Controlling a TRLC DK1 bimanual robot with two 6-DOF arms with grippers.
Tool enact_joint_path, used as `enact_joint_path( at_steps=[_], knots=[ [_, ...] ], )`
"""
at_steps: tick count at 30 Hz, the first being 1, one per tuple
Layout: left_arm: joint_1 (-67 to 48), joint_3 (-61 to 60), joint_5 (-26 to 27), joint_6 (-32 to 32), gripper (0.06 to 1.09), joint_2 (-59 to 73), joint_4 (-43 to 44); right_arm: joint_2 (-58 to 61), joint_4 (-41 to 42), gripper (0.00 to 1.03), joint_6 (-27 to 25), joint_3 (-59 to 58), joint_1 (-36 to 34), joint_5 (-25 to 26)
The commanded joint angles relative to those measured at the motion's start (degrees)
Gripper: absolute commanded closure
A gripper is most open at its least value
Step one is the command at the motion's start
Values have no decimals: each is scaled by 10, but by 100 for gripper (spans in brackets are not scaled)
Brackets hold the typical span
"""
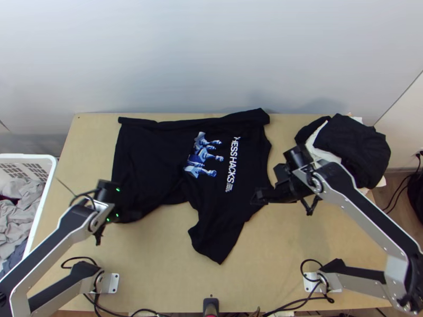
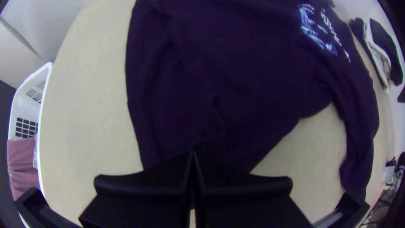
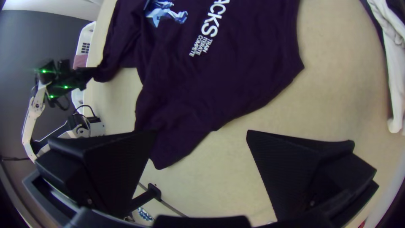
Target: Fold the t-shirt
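Top view: one shirt [image 1: 153,158], spread on the counter [image 1: 158,253], one sleeve [image 1: 218,240] out; folding, we judge, barely begun, most remaining. Left gripper [image 2: 193,154]: jaws pinching cloth. Right gripper [image 3: 202,131]: jaws wide, empty.

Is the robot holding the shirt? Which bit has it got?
The left gripper is shut at the near left corner of the t-shirt, with cloth pinched. The right gripper is open and holds nothing.
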Motion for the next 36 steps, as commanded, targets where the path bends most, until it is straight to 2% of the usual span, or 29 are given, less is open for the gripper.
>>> enact_joint_path(
  at_steps=[1, 9, 14, 21, 31, 36],
  knots=[
    [76, 64, -6, 15, 105, -3, 4, 52, 7, 4, 0, -38, -4, -11],
    [134, 107, 0, 33, 105, 19, 7, 77, 7, 7, 3, -61, 112, -52],
    [151, 123, 0, 33, 104, 35, 12, 126, 12, 7, 2, -67, 135, -86],
    [168, 136, 1, 38, 105, 49, 12, 169, 36, 7, 6, -58, 195, -97],
    [168, 146, 1, 38, 105, 63, 14, 226, 72, 7, 13, -38, 197, -90],
    [172, 149, 1, 40, 105, 68, 18, 244, 84, 7, 15, -27, 196, -68]
  ],
)
